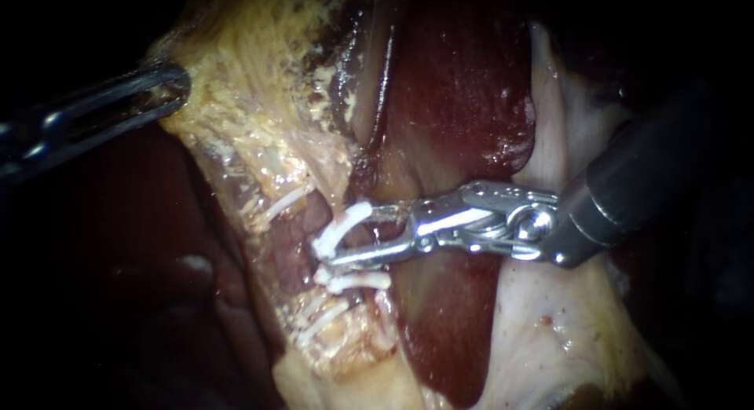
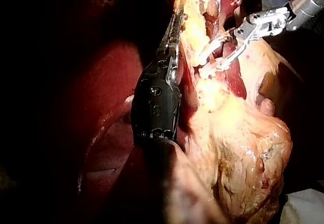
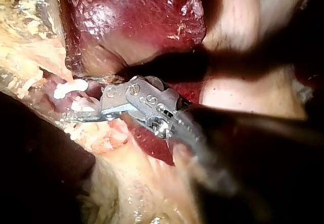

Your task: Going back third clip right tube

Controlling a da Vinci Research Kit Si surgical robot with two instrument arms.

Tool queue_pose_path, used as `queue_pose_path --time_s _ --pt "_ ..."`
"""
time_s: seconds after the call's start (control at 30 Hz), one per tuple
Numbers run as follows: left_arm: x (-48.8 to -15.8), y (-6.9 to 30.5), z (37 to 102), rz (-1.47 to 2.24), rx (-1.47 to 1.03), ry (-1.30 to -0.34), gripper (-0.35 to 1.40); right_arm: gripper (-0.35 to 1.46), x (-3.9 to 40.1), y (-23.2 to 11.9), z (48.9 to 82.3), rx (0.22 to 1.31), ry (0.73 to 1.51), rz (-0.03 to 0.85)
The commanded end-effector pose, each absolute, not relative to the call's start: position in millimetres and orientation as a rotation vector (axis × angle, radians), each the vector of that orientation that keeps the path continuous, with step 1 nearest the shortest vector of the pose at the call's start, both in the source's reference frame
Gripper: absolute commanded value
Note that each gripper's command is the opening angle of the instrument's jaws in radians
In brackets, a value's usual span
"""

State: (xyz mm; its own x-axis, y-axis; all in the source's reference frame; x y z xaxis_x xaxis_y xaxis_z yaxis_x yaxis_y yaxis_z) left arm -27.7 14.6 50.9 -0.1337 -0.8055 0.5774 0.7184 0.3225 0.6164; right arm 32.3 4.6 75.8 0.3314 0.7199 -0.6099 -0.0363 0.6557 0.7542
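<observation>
**Jaws parted at the clip**

The right instrument holds its jaws apart, with a white clip on a tube lying between their tips. Other clips sit just beside it. Liver crowds behind. Well apart, the left instrument pinches the fatty tissue.

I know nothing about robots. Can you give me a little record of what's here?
Setting: dark red liver beside yellowish fatty tissue
Left instrument: tip against the fatty tissue
Right instrument: metal jaws open, white clip between them
Nearby: more white clips on the tissue beside it
</observation>
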Motion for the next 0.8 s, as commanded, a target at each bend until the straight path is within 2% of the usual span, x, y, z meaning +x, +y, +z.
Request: queue_pose_path --time_s 0.03,0.3,0.43,0.63,0.8 --pt "-27.7 14.6 51.0 -1.314 0.103 -1.087 -0.35 0.6 32.3 4.6 75.8 0.719 1.139 0.547" --pt "-27.6 14.6 51.0 -1.314 0.103 -1.087 -0.35 0.6 31.4 4.9 76.2 0.677 1.156 0.493" --pt "-27.7 14.6 51.0 -1.314 0.103 -1.087 -0.35 0.6 29.5 5.1 75.6 0.615 1.191 0.403" --pt "-27.9 14.6 51.0 -1.315 0.102 -1.087 -0.35 0.6 26.1 6.5 72.7 0.551 1.262 0.315" --pt "-28.0 14.5 51.1 -1.315 0.101 -1.087 -0.35 0.6 23.4 7.1 69.9 0.511 1.287 0.265"
